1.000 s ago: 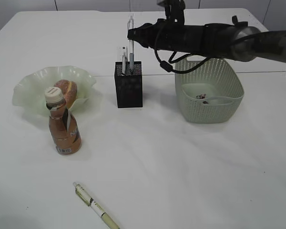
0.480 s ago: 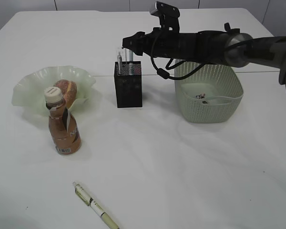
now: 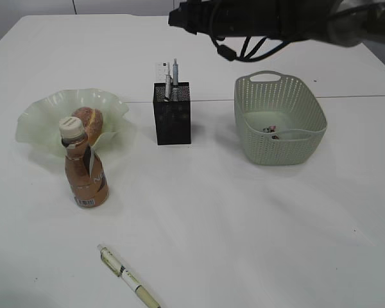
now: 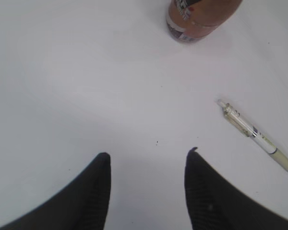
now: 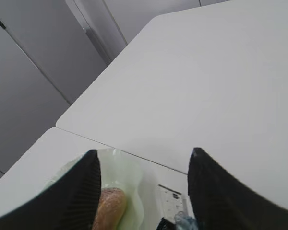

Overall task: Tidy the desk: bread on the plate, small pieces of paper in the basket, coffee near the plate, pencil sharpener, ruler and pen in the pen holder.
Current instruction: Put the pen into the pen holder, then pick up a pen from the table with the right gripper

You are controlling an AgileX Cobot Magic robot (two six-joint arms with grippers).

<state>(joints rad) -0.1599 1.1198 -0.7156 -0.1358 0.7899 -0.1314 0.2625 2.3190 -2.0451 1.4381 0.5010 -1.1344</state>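
- Take the pen holder (image 3: 172,120) as your landmark: a black mesh box standing upright at mid-table, with a ruler (image 3: 162,74) and a pen-like stick poking out of its top.
- Your right gripper (image 5: 143,191) sits above the pen holder, high at the top edge of the exterior view; its 2 fingers (image 5: 81,196) are spread wide with nothing between them.
- In the right wrist view you see the ruler's top and the holder's rim low in the frame, just below the open gap.
- Left of the pen holder you have the green wavy plate (image 3: 40,115) with the bread (image 3: 90,121) lying in it.
- The coffee bottle (image 3: 85,172) stands upright left and in front of the pen holder, touching or just beside the plate's near rim.
- Right of the pen holder is the green basket (image 3: 308,106), with small scraps of paper (image 3: 270,130) on its floor.
- The loose pen (image 3: 128,277) lies flat well in front of the pen holder, near the table's front edge.
- Your left gripper (image 4: 146,158) hovers over bare table, fingers apart and empty, the pen just to its right.
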